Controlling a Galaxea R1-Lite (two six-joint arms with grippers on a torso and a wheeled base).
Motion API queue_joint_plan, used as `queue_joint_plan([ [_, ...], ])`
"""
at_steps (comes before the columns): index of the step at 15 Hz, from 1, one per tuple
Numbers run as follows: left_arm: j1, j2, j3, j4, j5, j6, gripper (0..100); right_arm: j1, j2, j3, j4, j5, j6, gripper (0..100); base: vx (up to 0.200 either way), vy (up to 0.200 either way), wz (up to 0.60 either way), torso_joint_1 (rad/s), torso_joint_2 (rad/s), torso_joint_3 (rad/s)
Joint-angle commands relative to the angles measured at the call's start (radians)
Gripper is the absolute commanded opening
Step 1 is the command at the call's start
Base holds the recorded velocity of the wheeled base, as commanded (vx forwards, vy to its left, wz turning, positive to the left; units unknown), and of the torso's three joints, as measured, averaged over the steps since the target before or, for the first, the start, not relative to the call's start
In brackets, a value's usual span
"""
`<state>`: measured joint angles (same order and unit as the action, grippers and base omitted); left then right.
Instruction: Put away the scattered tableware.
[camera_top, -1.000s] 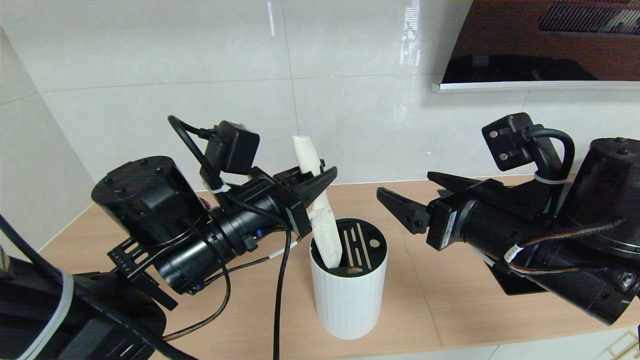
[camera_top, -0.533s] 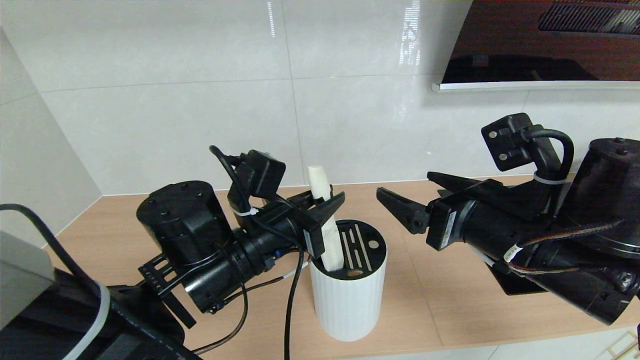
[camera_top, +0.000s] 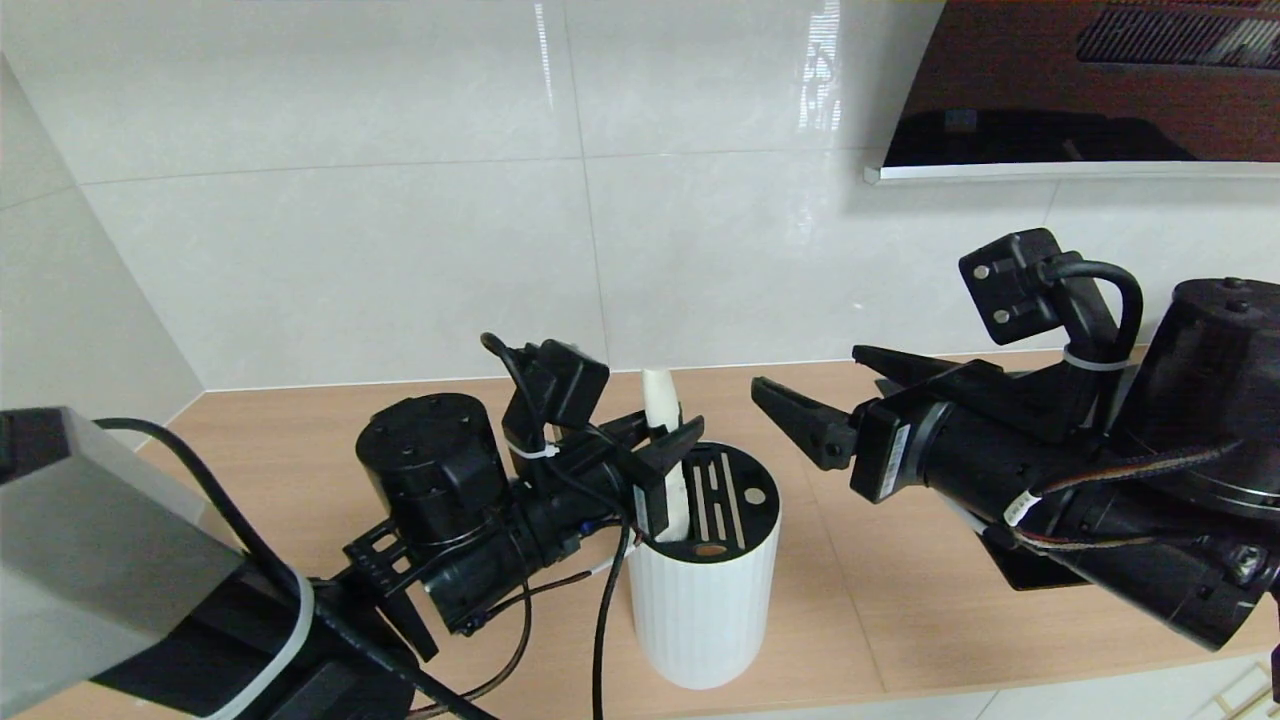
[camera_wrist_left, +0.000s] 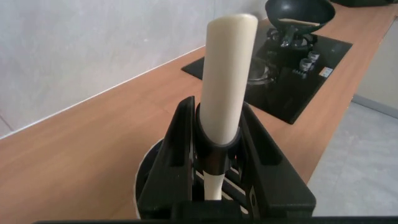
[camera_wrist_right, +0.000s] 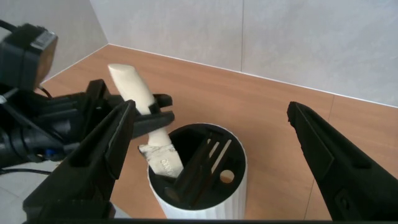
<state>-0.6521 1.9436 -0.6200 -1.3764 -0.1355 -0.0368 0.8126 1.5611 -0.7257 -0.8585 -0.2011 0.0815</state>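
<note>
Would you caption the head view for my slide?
Left gripper holds a cream-handled utensil in the white slotted holder.

No words or numbers can be read. A small white sticker (camera_top: 893, 448) on the right arm (camera_top: 1000, 450), right of the middle of the head view, has print too tiny to make out. Faint grey marks on the white knife (camera_wrist_right: 163, 163), where it goes into the holder (camera_wrist_right: 199, 205), are blurry too.
</note>
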Motion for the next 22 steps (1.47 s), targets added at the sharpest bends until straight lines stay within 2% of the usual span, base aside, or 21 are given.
queue_joint_plan([
  [1, 0.0, 0.074, -0.007, -0.05, 0.004, 0.0, 0, 0.0, 0.004, 0.0, -0.001, 0.0, 0.0, 100, 0.0, 0.0, 0.0, 0.0, 0.0, 0.0],
  [3, 0.0, 0.095, -0.012, -0.087, 0.004, 0.0, 0, 0.0, 0.004, 0.0, -0.001, -0.001, 0.0, 100, 0.0, 0.0, 0.0, 0.0, 0.0, 0.0],
  [9, 0.0, 0.081, -0.01, -0.09, 0.008, 0.0, 0, 0.0, 0.004, 0.0, -0.001, -0.001, 0.0, 100, 0.0, 0.0, 0.0, 0.0, 0.0, 0.0],
  [10, 0.0, 0.078, -0.012, -0.09, 0.028, 0.0, 100, 0.0, 0.004, 0.0, -0.001, -0.001, 0.0, 100, 0.0, 0.0, 0.0, 0.0, 0.0, 0.0],
  [12, -0.004, 0.051, -0.027, -0.107, 0.04, 0.002, 100, 0.0, 0.004, 0.0, -0.001, -0.001, 0.0, 100, 0.0, 0.0, 0.0, 0.0, 0.0, 0.0],
  [17, -0.02, -0.066, 0.034, -0.194, 0.039, -0.002, 100, 0.0, 0.004, 0.0, -0.001, -0.001, 0.0, 100, 0.0, 0.0, 0.0, 0.0, 0.0, 0.0],
  [19, -0.015, -0.184, 0.068, -0.194, 0.051, -0.023, 100, 0.0, 0.002, 0.0, -0.002, -0.003, 0.0, 100, 0.0, 0.0, 0.0, 0.0, 0.0, 0.0],
  [20, -0.015, -0.255, 0.071, -0.194, 0.077, -0.028, 100, -0.001, 0.001, -0.001, -0.002, -0.003, 0.0, 100, 0.0, 0.0, 0.0, 0.0, 0.0, 0.0],
  [22, -0.015, -0.35, 0.068, -0.194, 0.09, -0.028, 100, -0.033, -0.009, -0.006, -0.005, -0.003, 0.0, 100, 0.0, 0.0, 0.0, 0.0, 0.0, 0.0],
])
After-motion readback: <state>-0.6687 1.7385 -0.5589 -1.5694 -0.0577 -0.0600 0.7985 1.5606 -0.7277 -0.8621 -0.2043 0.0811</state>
